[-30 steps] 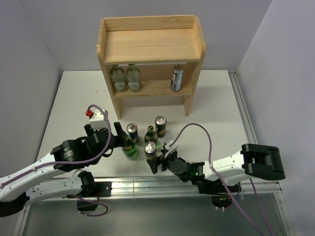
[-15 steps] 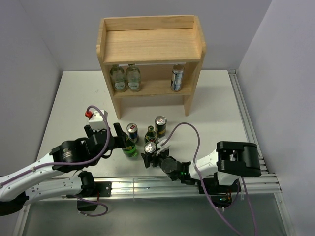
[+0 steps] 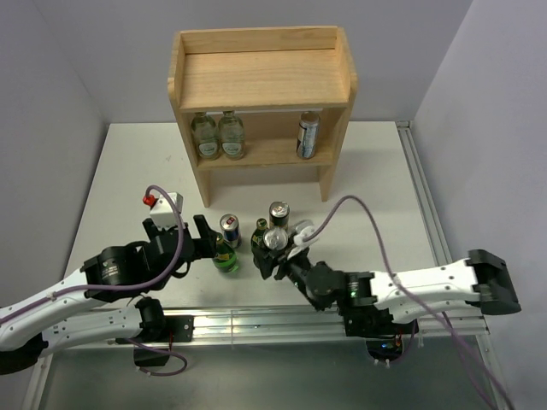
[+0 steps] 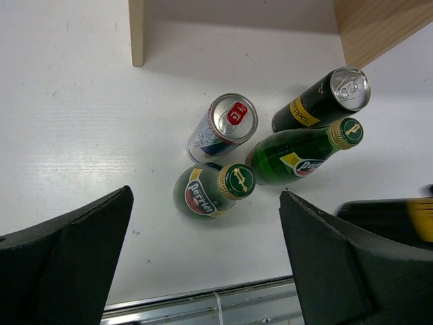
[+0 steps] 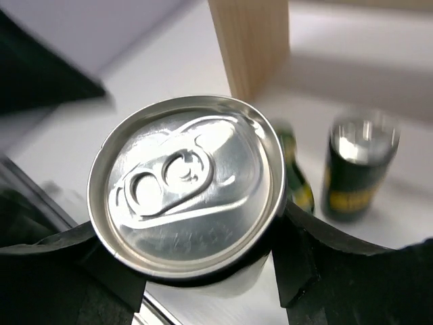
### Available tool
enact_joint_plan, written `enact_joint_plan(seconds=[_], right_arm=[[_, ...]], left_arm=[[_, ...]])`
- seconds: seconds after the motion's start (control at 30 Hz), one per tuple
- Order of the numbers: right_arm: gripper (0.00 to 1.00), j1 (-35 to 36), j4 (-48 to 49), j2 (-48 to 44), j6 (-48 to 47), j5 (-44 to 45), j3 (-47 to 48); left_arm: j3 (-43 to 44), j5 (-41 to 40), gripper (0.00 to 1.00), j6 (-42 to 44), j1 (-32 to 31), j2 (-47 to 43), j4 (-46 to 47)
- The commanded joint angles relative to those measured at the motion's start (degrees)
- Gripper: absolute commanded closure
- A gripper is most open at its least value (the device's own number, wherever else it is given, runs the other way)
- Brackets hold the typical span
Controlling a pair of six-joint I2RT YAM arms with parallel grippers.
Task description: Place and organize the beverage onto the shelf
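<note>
**Item:** tall black can with yellow label and silver lid (image 5: 186,186), 1 of 5 drinks outside the shelf. **Loc.:** over near edge of white bench (image 3: 376,179), just in front of the loose cluster and well short of the light natural-wood two-tier shelf (image 3: 263,41). **Hold:** right tool (image 3: 275,256) is pinched on the can body just below the lid, one pad each side, can upright. Base is clear of the bench. **Handling (est.):** if full, moderately heavy. The thin metal wall is stiff enough but dents under a hard squeeze, and the printed skin is smooth and prob. slippery. Best taken across the dia. at mid-to-upper body, firm not crushing, kept vertical. **Others on bench:** second tall black can (image 3: 279,213), slim blue-and-silver can (image 3: 229,228), green glass bottle w/ yellow label (image 4: 216,189) and a second green bottle (image 4: 304,152). These stand close together, some maybe touching. Bottles (est.) are heavier, rigid and breakable, w/ a narrow neck, so grip the wide body or shoulder. **Left tool** (image 4: 205,203): fingers spread wide, above the nearer green bottle, holding nothing. **Shelf stock:** lower tier has two clear pale glass bottles (image 3: 218,137) at left and another slim blue-and-silver can (image 3: 308,135) at right. Top board is bare, w/ a raised rim to lift over.
</note>
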Motion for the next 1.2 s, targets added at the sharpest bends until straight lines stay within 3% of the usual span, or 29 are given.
enact_joint_plan(seconds=[0.0, 0.13, 0.33, 0.53, 0.73, 1.03, 1.17], right_arm=[[1.00, -0.3, -8.6, -7.1, -8.3, 2.4, 16.1], [1.00, -10.2, -22.7, -2.5, -9.9, -5.6, 38.7], [1.00, -24.4, -33.2, 8.9, -13.6, -12.7, 62.2], [1.00, -38.7, -42.7, 19.2, -12.2, -17.5, 79.3], [1.00, -45.8, -47.5, 26.9, -13.4, -15.8, 91.1], [1.00, -48.5, -48.9, 34.2, -16.5, -12.6, 99.3], [1.00, -49.1, -46.3, 35.7, -17.3, -11.5, 98.1]], left_arm=[[2.1, -1.2, 0.03, -0.5, -0.5, -0.7, 0.5], [2.2, -1.1, 0.03, -0.4, -0.5, 0.0, 0.4], [2.1, -0.9, 0.03, -0.9, -0.5, -0.5, 0.2], [1.7, -1.5, 0.02, -1.8, -1.5, -3.4, -0.2], [1.6, -2.2, 0.02, -2.5, -3.3, -5.6, -0.6], [1.8, -3.2, 0.01, -3.9, -5.3, -6.8, -2.0], [1.8, -3.4, 0.01, -4.2, -6.0, -7.3, -2.2]])
